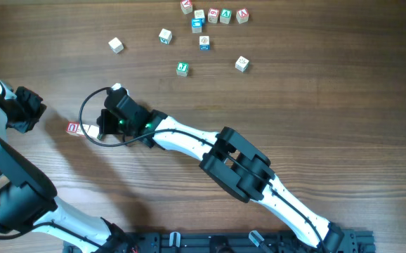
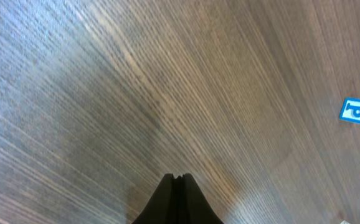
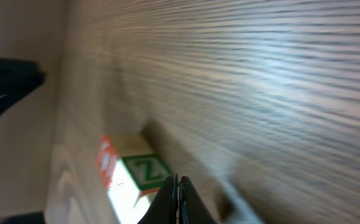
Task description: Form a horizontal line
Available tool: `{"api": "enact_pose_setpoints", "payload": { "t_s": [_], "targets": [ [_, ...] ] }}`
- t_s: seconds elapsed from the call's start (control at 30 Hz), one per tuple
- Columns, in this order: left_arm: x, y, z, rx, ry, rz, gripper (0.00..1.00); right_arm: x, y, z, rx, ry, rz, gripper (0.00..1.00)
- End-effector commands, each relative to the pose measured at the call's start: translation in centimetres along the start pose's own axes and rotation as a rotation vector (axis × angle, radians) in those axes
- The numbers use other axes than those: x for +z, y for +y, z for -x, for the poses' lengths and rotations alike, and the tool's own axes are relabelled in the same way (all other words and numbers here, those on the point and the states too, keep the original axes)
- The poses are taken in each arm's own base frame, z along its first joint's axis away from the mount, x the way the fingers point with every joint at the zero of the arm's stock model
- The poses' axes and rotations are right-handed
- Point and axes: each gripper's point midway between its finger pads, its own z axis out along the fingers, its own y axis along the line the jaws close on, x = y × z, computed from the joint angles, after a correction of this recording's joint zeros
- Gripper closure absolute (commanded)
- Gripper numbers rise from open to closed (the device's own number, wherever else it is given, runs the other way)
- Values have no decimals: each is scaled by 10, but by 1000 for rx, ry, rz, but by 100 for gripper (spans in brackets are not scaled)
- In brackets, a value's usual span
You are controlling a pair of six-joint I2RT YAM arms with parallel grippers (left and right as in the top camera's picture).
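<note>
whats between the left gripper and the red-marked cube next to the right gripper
Nothing: only bare table separates the left gripper from the red-marked cube. The overhead view shows that gap.

Dark brown wood-grain table [image 1: 315,105] fills the whole view from above, grain running left to right, matte under soft, even light. Along its near edge sits a black slotted rail [image 1: 210,242]. Down low, the light catches the wood in a pale, bluish sheen, streaking along the grain. Off one side the table ends, and a plain beige surface [image 3: 18,124] shows beyond, floor or wall, can't tell.
</note>
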Motion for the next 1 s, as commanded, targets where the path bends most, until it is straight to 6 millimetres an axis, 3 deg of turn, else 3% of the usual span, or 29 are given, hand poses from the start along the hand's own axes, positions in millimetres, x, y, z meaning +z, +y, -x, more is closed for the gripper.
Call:
{"api": "enact_pose_setpoints", "payload": {
  "t_s": [0.0, 0.13, 0.33, 0.53, 0.8, 0.97],
  "targets": [
    [8, 2, -6, -7, 21, -2, 96, 4, -22, 8, 70, -73, -90, 95],
    [8, 2, -6, -7, 21, -2, 96, -5, -35, 13, 148, -116, -178, 95],
    [8, 2, -6, -7, 21, -2, 96, -34, -46, 15, 243, -137, -328, 95],
    [8, 2, -6, -7, 21, -2, 96, -40, -19, -18, 258, 77, -245, 95],
    [8, 8, -3, 2, 5, 32, 96, -36, -6, -28, 235, 79, -218, 95],
    [10, 14, -3, 1, -4, 62, 96, -30, 15, -33, 130, 76, -151, 95]
  ]
}}
